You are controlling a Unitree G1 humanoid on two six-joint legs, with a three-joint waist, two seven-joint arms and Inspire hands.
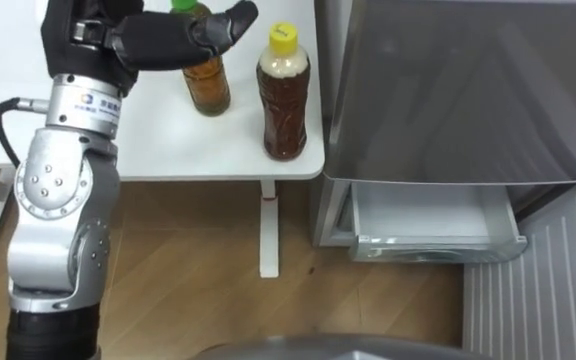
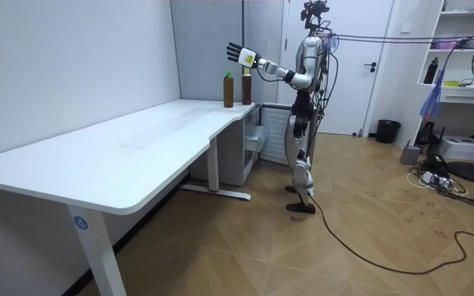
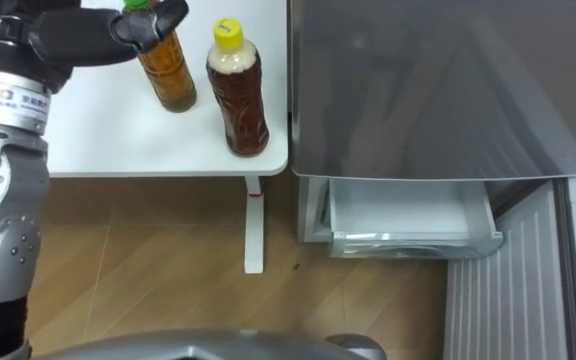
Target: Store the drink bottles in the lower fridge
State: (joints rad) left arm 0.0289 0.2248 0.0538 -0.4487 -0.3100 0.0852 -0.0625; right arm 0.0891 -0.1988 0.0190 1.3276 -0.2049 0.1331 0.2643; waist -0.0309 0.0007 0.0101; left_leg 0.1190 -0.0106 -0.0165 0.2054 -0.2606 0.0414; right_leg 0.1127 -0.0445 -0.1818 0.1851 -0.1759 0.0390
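Left hand (image 1: 158, 40): at the upper left of the left eye view, reaching out over the white table (image 1: 168, 150). Fingers (image 1: 223, 25) are stretched out and loose, holding nothing. The room view shows the same hand raised with its fingers spread, above the bottle tops.

Obs. 1: my hand crosses in front of the neck and upper body of the green-capped bottle (image 1: 208, 85). I cannot tell whether it touches the bottle. No finger is curled round the bottle.

Obs. 2: 2 drinks are in view, both upright on the table near its right edge, at the top centre of the frame. The green-capped bottle holds an amber drink. The yellow-capped bottle (image 1: 284, 100) stands just to its right, closer to the table corner, and holds a darker brown drink. The 2 stand apart, not touching.

Obs. 3: the grey fridge (image 1: 468, 90) takes up the upper right of the frame, right beside the table edge. Below its grey front, a pale drawer (image 1: 428, 215) is pulled out at the centre right, over the wooden floor (image 1: 188, 270). Neither drink is in the drawer.

Position: in the room view I stand at the far end of the table, facing the fridge.
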